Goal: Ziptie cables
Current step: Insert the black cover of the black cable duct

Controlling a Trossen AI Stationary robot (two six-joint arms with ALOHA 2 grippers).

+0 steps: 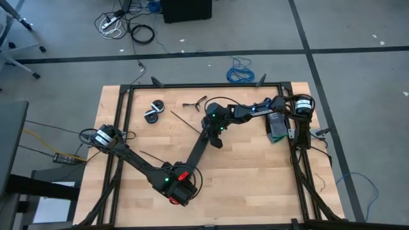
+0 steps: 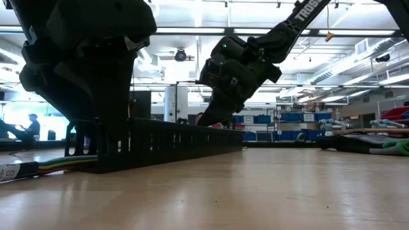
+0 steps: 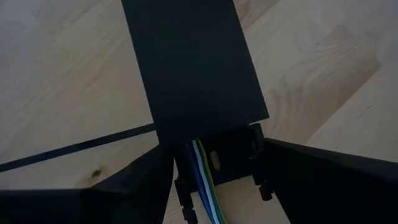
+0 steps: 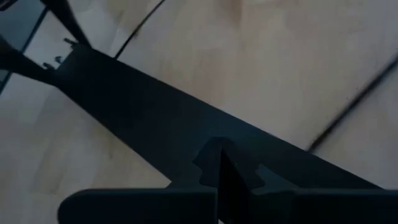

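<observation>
A long black duct with a flat lid lies slantwise on the wooden table. Coloured cables run inside it and stick out of its near end. My left gripper straddles that near end, still part open. My right gripper is shut, with its tips on the lid at the duct's far end. Thin black zipties lie flat on the wood, both to the duct's left. My left gripper has the duct's near end between its two fingers, one by each side wall. The fingers come from above, slanting down, and lie across the duct. The duct rests flat on the table, cables trailing out between the fingers. My right gripper presses its shut fingertips on the lid near the duct's far end. It comes slanting down from the table's right and far side.
Two black rolls and a small black forked piece lie near the far edge. A green and black object sits at the right by the right arm's base. A black frame borders the table. Bare wood lies right of the duct.
</observation>
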